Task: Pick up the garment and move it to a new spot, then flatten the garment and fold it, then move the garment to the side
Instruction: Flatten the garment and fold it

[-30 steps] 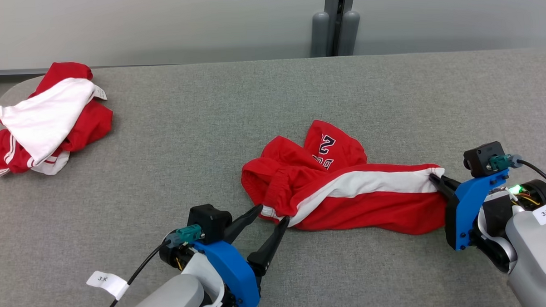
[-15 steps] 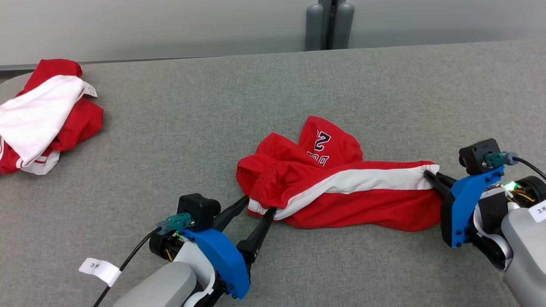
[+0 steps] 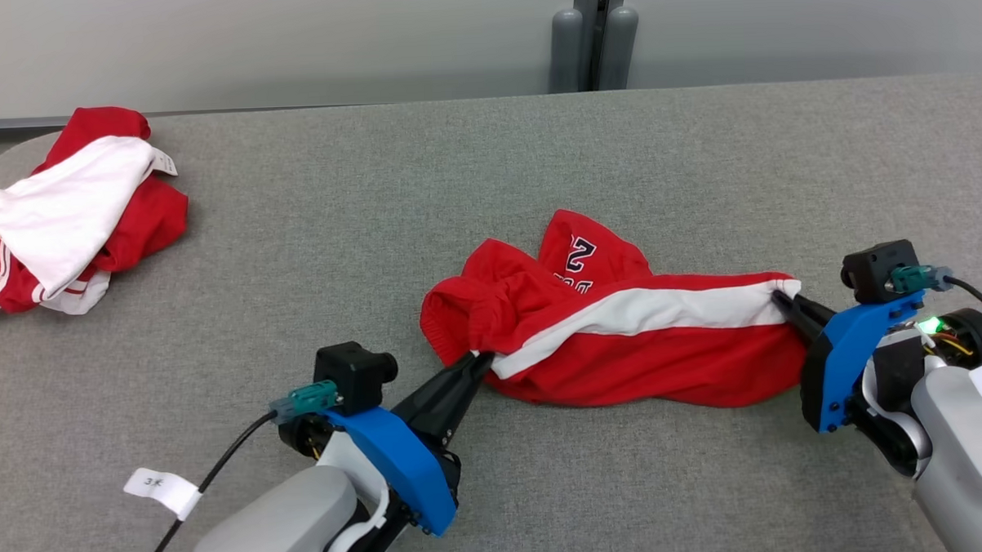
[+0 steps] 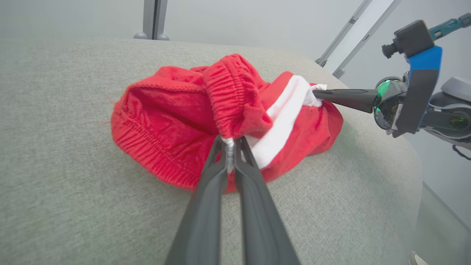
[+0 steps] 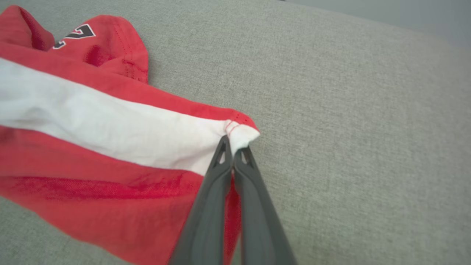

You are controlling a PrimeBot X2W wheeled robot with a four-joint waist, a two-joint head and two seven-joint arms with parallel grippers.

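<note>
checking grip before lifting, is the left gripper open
No, the left gripper is shut, pinching the edge of the red shorts.

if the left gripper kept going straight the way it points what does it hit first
The red shorts: the left gripper is shut on their near edge, so going on would likely push it straight into that bunched cloth.

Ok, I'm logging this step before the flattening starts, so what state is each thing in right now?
Red shorts with a white side stripe: crumpled on the grey fabric table, pinched at both ends.
Left gripper: shut on the shorts near the elastic waistband.
Right gripper: shut on the white stripe's hem corner.
Red and white garment at the far left: bunched in a heap, untouched.
</note>
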